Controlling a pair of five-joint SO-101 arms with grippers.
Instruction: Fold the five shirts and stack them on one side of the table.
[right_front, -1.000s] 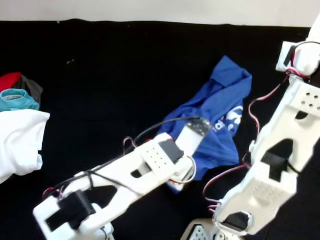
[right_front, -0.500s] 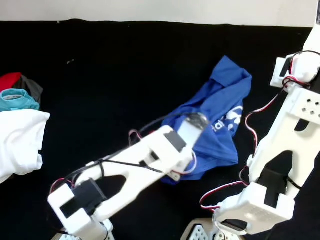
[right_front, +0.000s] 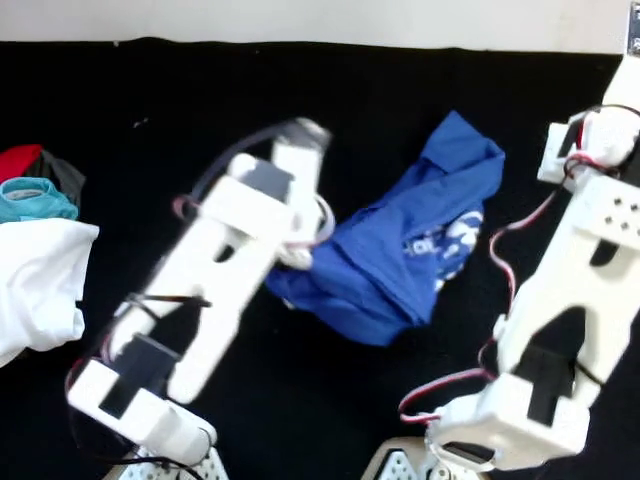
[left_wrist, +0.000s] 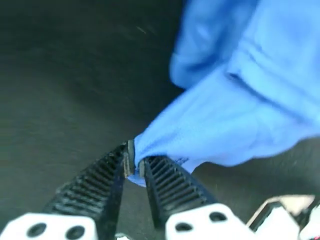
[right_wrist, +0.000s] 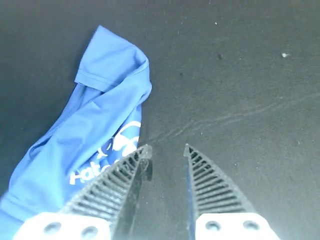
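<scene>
Left pincer (left_wrist: 134, 167) clamped on a bunched fold of soft blue shirt (left_wrist: 240, 115), cloth fanning out beyond its ribbed tips. Right pincer (right_wrist: 166, 150) parted, empty; shirt lies crumpled beside one tip

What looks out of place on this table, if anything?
The blue shirt lies crumpled in the middle of the table, unfolded, one edge pinched in the left hand. At the table's edge the white shirt, a teal garment and a red garment sit bunched, not neatly stacked. Nothing looks damaged.
</scene>
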